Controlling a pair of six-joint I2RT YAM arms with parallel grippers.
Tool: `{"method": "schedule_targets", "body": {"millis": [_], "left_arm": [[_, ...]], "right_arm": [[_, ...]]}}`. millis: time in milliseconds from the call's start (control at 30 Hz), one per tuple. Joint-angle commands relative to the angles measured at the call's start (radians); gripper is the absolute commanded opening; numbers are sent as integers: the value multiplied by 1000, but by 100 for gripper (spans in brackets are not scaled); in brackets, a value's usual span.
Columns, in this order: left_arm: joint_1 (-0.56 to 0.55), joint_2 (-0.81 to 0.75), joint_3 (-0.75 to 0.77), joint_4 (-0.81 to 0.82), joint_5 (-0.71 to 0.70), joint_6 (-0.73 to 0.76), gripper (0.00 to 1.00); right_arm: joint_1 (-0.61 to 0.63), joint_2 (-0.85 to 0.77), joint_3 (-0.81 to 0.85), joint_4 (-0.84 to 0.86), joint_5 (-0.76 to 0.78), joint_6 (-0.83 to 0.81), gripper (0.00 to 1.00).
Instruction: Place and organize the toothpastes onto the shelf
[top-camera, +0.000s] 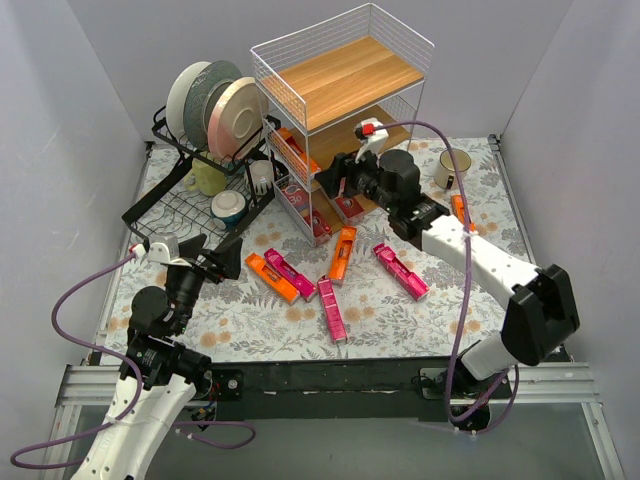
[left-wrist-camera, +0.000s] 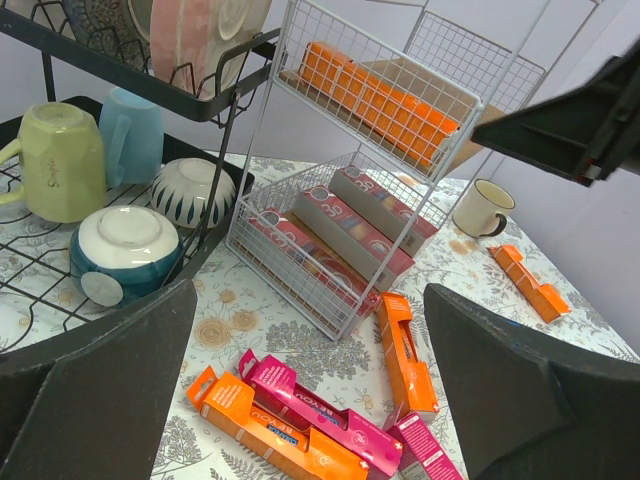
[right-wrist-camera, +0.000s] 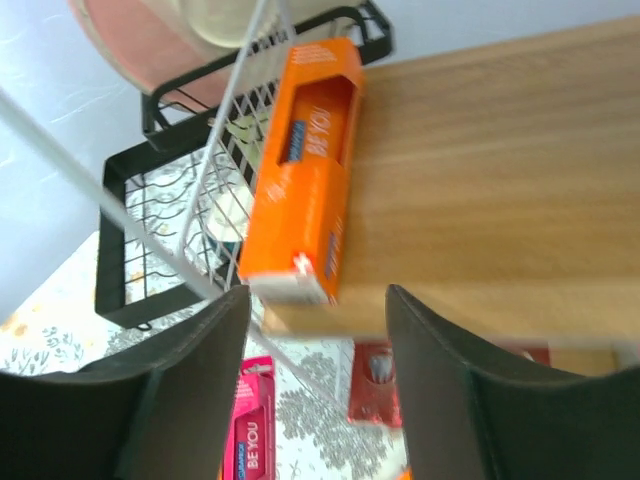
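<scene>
Placement of one orange carton (right-wrist-camera: 300, 180) on the shelf (top-camera: 345, 80) is the step in hand, judged nearly complete. The carton lies flat on a wooden board of the shelf, beside the mesh wall, with one end at the board's edge. Right fingers (right-wrist-camera: 450, 400) are spread wide just short of that end, holding nothing. Left fingers (left-wrist-camera: 100, 400) are likewise spread and empty, left of the shelf. Loose cartons (top-camera: 333, 310) lie on the desk (top-camera: 400, 320) in front of the shelf. Next move: retract clear of the mesh, then grasp a loose carton.
</scene>
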Motion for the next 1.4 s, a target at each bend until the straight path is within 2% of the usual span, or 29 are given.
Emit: {"method": "schedule_targets", "body": {"millis": [0, 200, 433, 767, 967, 1133, 1367], "left_arm": [[4, -3, 31, -8, 7, 6, 98], [6, -1, 31, -7, -1, 6, 98], [6, 10, 31, -5, 1, 8, 98], [6, 22, 31, -4, 2, 9, 98], [6, 16, 31, -4, -1, 9, 98], [6, 13, 31, -5, -1, 9, 98], [6, 14, 31, -7, -1, 11, 98]], "right_arm": [[1, -148, -82, 15, 173, -29, 72], [8, -251, -296, 7, 296, 25, 83], [69, -231, -467, -24, 368, 132, 89], [177, -12, -417, -25, 416, 181, 89], [223, 94, -368, -113, 502, 175, 87], [221, 108, -397, -139, 505, 159, 86], [223, 30, -471, -157, 522, 65, 84]]}}
